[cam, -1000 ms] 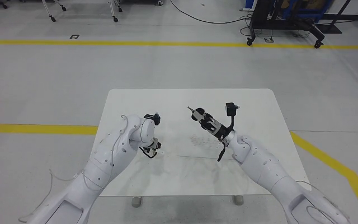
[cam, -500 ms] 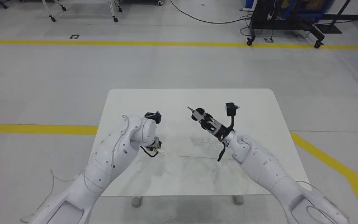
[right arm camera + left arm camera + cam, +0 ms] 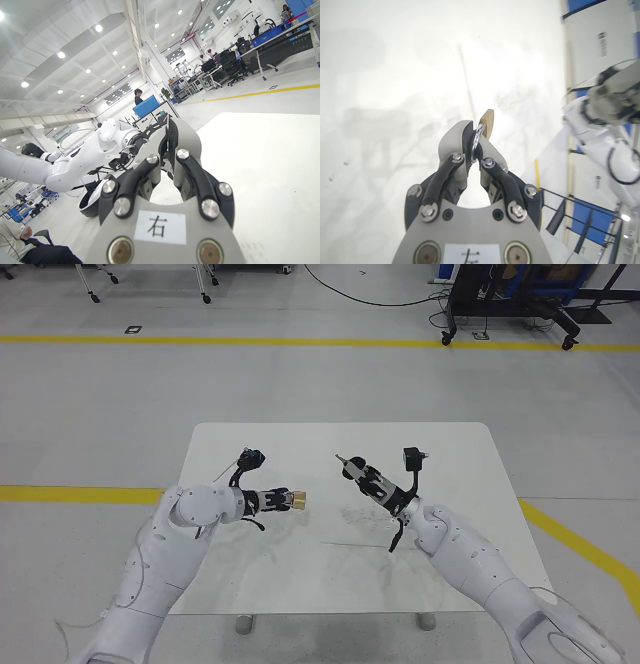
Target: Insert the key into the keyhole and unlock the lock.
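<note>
While left gripper point(image 3: 476, 136) clamps lock point(image 3: 488, 121) shackle, right gripper point(image 3: 349, 466) pinches key point(image 3: 339, 458), well apart above white table point(image 3: 450, 449)

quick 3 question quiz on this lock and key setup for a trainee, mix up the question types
1. Multiple choice: by which part does the left gripper hold the padlock? A) the body B) the shackle C) a chain
2. True or false: the key in the right gripper is already inserted in the padlock.
3. Fill in: the padlock's body is ___ in colour.

Key: 1 B. 2 false, a clear gap separates them in the top view. 3 gold.
</note>
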`<move>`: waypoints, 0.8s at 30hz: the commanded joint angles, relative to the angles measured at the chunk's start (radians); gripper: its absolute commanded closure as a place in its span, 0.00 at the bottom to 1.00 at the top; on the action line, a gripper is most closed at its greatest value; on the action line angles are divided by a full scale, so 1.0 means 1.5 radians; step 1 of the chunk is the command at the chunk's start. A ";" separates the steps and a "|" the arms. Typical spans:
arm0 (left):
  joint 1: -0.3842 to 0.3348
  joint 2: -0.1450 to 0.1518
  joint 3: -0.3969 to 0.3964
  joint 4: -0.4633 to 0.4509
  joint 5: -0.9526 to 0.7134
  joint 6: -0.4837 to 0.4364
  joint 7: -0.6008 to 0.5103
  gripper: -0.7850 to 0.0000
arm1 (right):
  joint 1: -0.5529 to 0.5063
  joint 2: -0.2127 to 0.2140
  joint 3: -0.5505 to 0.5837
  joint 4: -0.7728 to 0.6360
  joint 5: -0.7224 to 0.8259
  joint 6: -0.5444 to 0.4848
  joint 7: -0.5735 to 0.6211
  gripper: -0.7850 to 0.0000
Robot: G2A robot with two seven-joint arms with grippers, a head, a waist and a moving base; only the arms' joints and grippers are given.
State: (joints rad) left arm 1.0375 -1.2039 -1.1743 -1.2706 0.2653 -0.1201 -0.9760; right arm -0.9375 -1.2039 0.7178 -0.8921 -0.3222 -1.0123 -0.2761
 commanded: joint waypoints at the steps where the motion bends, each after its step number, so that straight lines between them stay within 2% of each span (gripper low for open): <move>1: -0.001 0.000 -0.003 0.006 -0.017 -0.017 0.001 1.00 | 0.000 0.000 0.000 0.000 0.000 0.000 0.000 1.00; 5: -0.001 0.000 -0.003 0.006 -0.017 -0.017 0.001 1.00 | 0.000 0.000 0.000 0.000 0.000 0.000 0.000 1.00; 7: 0.006 -0.003 -0.004 0.006 -0.064 -0.021 0.011 1.00 | -0.005 -0.002 -0.001 -0.011 -0.003 0.032 0.015 1.00; 10: -0.010 -0.011 -0.013 0.070 -0.248 -0.063 -0.053 1.00 | -0.008 -0.010 -0.002 -0.031 0.006 0.080 0.023 1.00; 13: -0.045 -0.020 -0.004 0.148 -0.362 -0.117 -0.129 1.00 | -0.008 -0.020 -0.006 -0.040 0.002 0.109 0.028 1.00; 19: -0.103 -0.036 0.040 0.249 -0.422 -0.191 -0.229 1.00 | -0.008 -0.036 0.001 -0.032 -0.004 0.108 -0.010 1.00; 24: -0.135 -0.043 0.064 0.302 -0.443 -0.212 -0.271 1.00 | -0.006 -0.047 0.004 -0.015 -0.011 0.081 -0.012 1.00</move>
State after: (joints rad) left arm 0.8431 -1.2669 -1.0862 -0.8328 -0.3967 -0.4351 -1.3826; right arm -0.9478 -1.2704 0.7243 -0.9207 -0.3375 -0.8798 -0.3029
